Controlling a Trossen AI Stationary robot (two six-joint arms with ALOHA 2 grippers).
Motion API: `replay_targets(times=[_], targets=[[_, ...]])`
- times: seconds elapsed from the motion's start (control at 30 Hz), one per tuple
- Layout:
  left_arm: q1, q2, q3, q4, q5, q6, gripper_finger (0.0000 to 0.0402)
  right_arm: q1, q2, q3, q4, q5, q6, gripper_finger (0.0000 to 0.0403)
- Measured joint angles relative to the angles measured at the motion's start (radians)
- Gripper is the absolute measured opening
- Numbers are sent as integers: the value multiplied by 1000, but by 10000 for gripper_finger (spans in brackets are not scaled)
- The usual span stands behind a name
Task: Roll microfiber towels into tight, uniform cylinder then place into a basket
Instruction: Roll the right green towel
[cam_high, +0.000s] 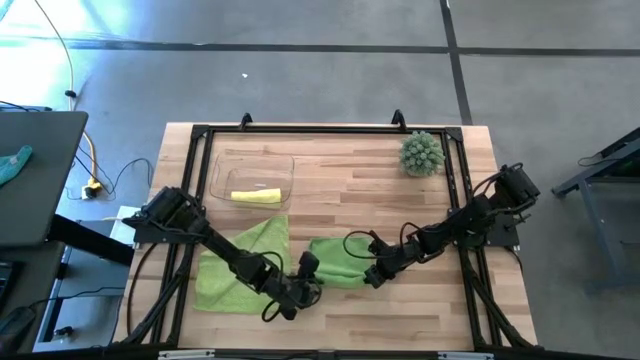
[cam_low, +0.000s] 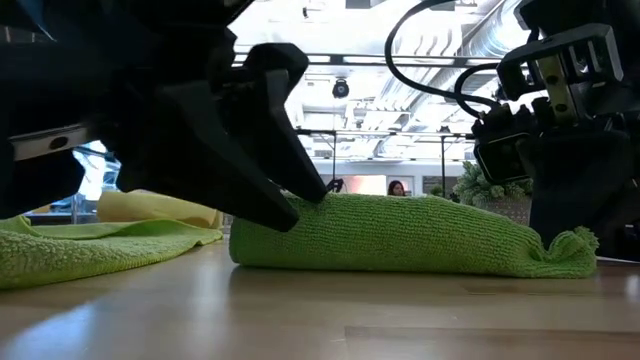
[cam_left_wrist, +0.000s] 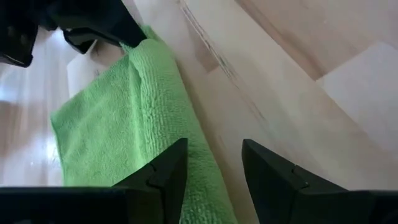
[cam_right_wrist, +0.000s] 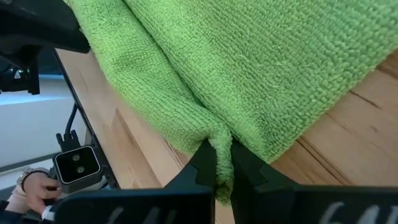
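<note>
High view: one yellow rolled microfiber towel (cam_high: 255, 196) lies in the clear plastic rectangular basket (cam_high: 219, 165), at 11 o'clock.
Right gripper (cam_right_wrist: 222, 167) pinches the half-rolled lime green towel (cam_high: 336, 259); left gripper (cam_left_wrist: 213, 177) gapes beside it; another lime green towel (cam_high: 235, 268) lies flat.

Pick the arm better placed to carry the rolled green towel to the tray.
Right, probably. The right end effector is shut on the rolled green towel; the left end effector is open beside its other end.

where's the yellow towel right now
In the high view the yellow towel lies rolled inside the clear basket, at the table's far left, beyond the flat green towel.
</note>
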Motion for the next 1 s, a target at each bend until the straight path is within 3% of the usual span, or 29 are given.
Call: replay_targets(times=[0.23,0.53,0.73,1.0], targets=[[19,7,1,-26,-45,-21,142,0,0,0,0,0,0,1],[50,51,7,-128,32,-257,142,0,0,0,7,2,-35,2],[57,51,6,-139,153,-439,143,-2,-42,-6,3,17,-185,62],[63,50,6,-141,182,-562,143,-21,-215,-9,-61,-42,-476,132]])
